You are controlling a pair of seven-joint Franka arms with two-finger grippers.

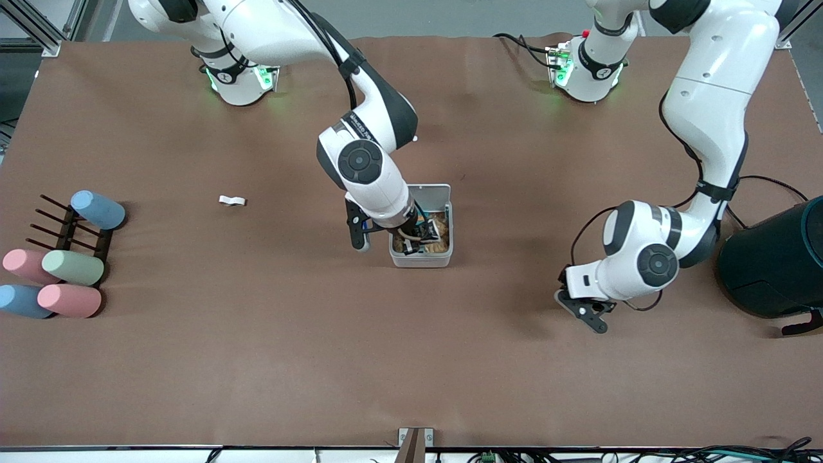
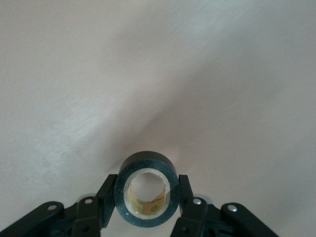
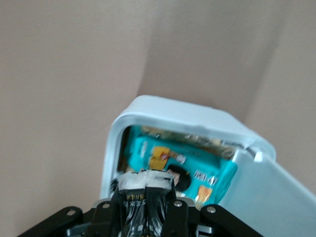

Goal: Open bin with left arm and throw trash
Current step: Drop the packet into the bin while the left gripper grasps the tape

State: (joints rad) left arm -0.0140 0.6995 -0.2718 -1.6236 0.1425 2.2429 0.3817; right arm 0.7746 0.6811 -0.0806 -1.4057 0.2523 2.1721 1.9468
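A small white-grey box stands mid-table with its lid (image 1: 429, 191) swung open; printed wrappers lie inside it. My right gripper (image 1: 411, 236) hangs over the open box (image 3: 163, 106), shut on the black printed packet (image 3: 146, 205). My left gripper (image 1: 593, 316) is low over the cloth toward the left arm's end of the table. In the left wrist view its fingers (image 2: 185, 190) press both sides of the dark tape roll (image 2: 169, 200). A white crumpled scrap (image 1: 231, 200) lies on the cloth toward the right arm's end.
A large dark teal cylinder (image 1: 775, 260) stands at the left arm's end of the table. Several pastel cylinders (image 1: 71, 267) and a dark rack (image 1: 67, 225) sit at the right arm's end. A teal wrapper (image 3: 197, 170) fills part of the white-grey box.
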